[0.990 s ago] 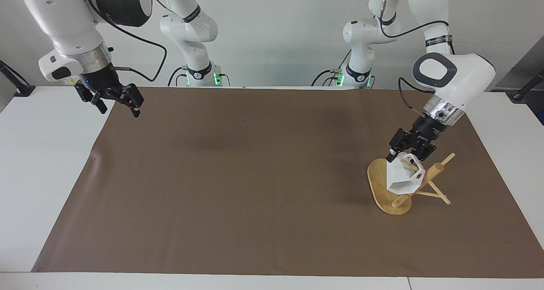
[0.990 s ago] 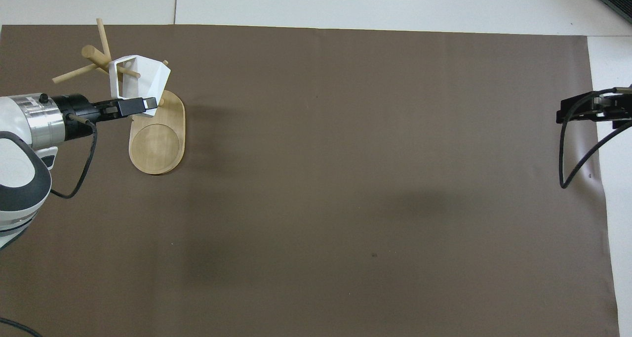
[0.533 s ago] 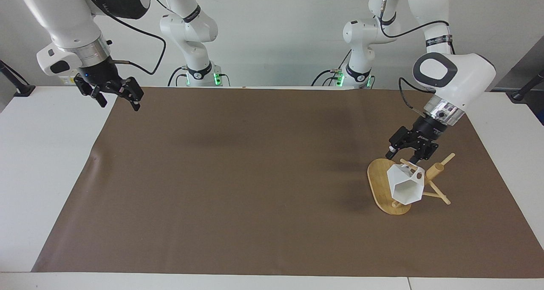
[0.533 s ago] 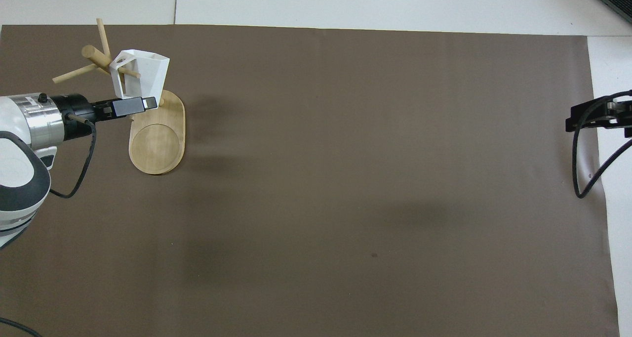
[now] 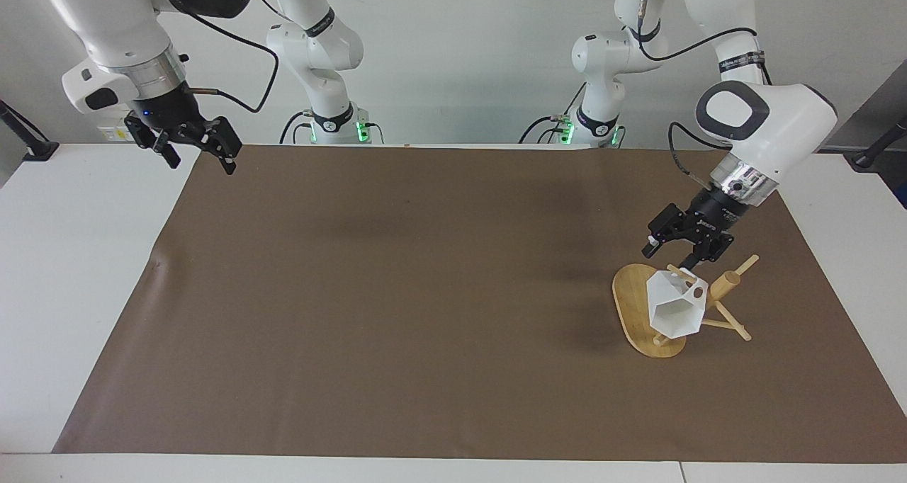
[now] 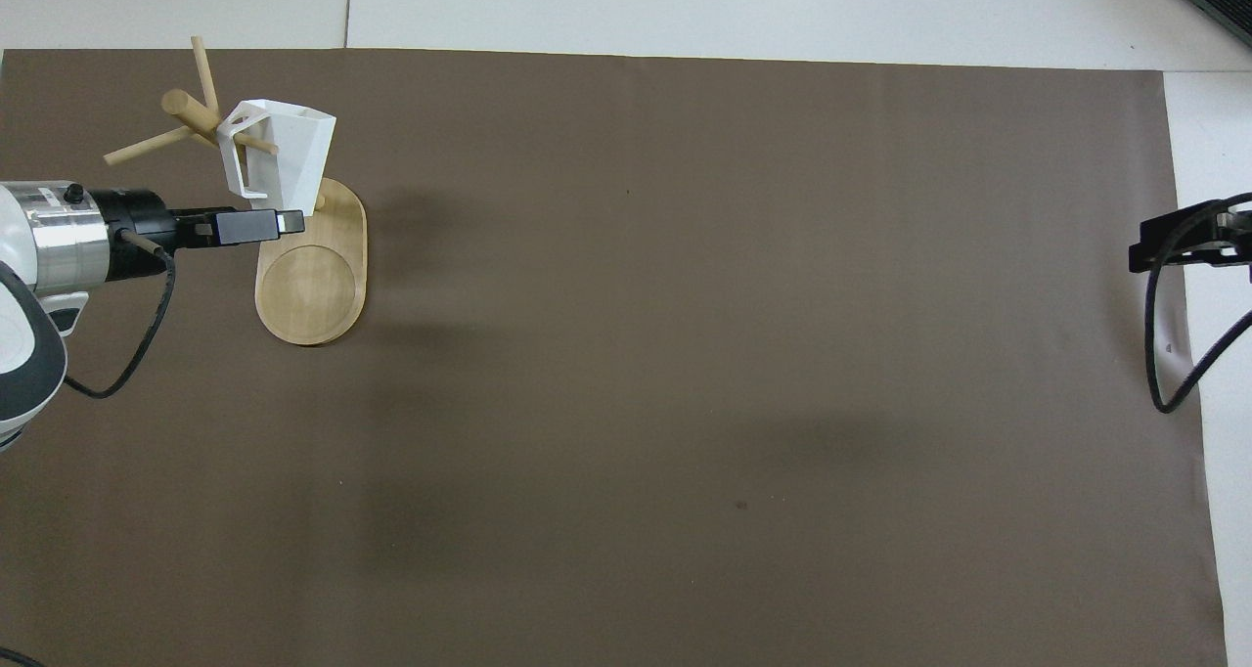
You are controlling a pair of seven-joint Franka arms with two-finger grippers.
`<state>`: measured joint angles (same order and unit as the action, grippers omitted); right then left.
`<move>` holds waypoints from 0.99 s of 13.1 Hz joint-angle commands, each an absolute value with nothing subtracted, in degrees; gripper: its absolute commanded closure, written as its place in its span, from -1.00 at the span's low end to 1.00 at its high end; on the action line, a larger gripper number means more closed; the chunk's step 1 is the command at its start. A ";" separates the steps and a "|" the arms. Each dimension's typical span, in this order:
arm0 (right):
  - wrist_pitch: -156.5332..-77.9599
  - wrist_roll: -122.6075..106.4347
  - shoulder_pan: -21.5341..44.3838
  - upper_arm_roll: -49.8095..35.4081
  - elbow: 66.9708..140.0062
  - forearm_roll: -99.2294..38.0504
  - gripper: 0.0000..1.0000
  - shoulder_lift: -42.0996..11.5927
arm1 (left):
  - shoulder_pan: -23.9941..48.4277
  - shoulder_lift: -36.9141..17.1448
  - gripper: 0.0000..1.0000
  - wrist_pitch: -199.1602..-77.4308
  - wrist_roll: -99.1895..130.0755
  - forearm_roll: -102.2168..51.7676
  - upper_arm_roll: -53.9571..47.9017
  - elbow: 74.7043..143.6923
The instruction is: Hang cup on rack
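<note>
Let go a moment ago: my left jaws (image 5: 682,251) now stand apart, lifted clear of the cup (image 5: 675,308) and hanging just off its 12 o'clock in the facing view. The cup has swung from tilted to hanging by its handle on a peg of the rack (image 5: 641,313), mouth toward the camera, over the base at the left arm's end of the table (image 5: 92,270). By my reading the hang is done; only the retreat remains.

Right jaws (image 5: 193,150) apart, waiting over the mat's corner at the other end, a little higher than before.

Hard to make out: the peg seems to pass through the handle hole, but how deep it sits I can't tell. Overhead, the right jaws are cut off at the frame edge.
</note>
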<state>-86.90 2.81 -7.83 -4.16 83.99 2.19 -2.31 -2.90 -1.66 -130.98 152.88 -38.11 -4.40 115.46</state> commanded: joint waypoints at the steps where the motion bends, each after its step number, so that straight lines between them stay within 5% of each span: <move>1: -85.78 3.96 -8.00 -4.48 83.85 1.93 -1.00 -0.97 | -3.96 1.48 -1.00 -126.57 153.46 -33.85 -4.66 115.84; 10: -85.78 4.48 -6.60 -1.95 84.29 1.32 -1.00 -0.35 | -2.81 9.05 -1.00 -122.35 123.17 -26.37 -5.45 115.40; 13: -86.39 6.15 6.89 12.25 84.99 1.06 -1.00 0.53 | -2.90 9.05 -1.00 -119.98 106.05 -25.50 -5.36 114.79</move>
